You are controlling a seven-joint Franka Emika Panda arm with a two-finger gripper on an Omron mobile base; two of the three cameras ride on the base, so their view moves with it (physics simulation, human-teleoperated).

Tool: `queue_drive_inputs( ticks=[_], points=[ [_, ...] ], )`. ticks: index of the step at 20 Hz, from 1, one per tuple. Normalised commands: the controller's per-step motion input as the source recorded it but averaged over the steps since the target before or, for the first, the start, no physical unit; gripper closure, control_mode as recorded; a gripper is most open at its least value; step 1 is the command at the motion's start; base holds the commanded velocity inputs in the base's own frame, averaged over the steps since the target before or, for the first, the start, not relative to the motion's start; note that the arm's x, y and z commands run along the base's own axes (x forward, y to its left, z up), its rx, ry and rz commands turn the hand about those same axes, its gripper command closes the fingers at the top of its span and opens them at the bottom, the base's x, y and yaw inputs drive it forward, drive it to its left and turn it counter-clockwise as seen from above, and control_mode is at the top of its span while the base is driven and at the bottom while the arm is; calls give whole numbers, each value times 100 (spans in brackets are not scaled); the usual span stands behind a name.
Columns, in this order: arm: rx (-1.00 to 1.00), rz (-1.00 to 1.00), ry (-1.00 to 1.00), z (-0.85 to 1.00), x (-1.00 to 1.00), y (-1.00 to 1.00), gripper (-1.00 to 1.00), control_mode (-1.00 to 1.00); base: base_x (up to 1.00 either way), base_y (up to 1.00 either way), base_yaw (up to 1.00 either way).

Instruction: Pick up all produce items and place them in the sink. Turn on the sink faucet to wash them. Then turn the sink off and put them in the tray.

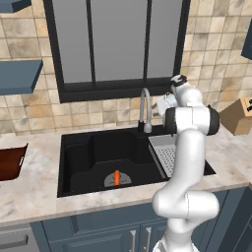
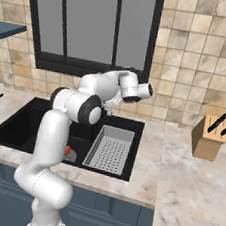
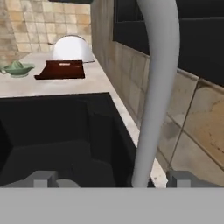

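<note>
- Faucet (image 3: 157, 87) nearest the lens, rising between the gripper (image 3: 111, 179) tips; jaws spread wide, holding nothing.
- Carrot (image 1: 117, 177) in sink (image 1: 78, 152), on the drain at 6 o'clock.
- Likely step: turning water on; push the spout or lever gently, without clamping.

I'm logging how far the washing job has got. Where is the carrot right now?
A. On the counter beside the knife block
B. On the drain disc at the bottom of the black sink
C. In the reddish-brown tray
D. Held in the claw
B: the carrot lies on the grey drain disc at the bottom of the sink, apart from the arm up by the faucet.
</note>
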Motion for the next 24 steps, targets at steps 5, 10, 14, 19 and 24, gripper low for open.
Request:
queue_drive_inputs(
  ticks=[5, 10, 14, 19, 24],
  points=[
    [0, 0, -15, 25, -69, -22, -100, -100, 0, 0, 0],
    [0, 0, -13, 26, -61, -38, -100, -100, 0, 0, 0],
    [0, 0, -15, 28, -66, -37, -100, -100, 0, 0, 0],
    [0, 0, -22, 33, -85, -23, -100, -100, 0, 0, 0],
    [0, 0, -24, 40, -100, -3, -100, -100, 0, 0, 0]
  ],
)
